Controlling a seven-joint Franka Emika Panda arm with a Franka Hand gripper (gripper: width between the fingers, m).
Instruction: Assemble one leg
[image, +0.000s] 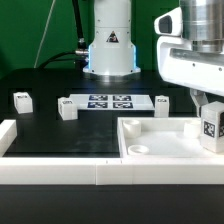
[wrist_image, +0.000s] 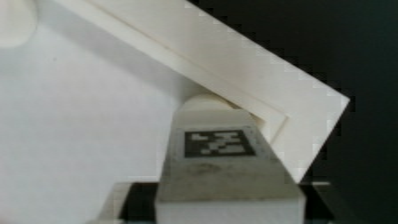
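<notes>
My gripper is shut on a leg, a stubby white block with a black-and-white tag on its face. It holds the leg upright at the corner of the large white tray-like part on the exterior view's right. In the wrist view the leg sits between my dark fingers, and its far end is at the tray's corner. I cannot tell whether the leg touches the tray. Three more legs lie on the black table, two on the exterior view's left and one behind the tray.
The marker board lies flat at the back middle, in front of the robot base. A low white wall runs along the front edge and up the exterior view's left side.
</notes>
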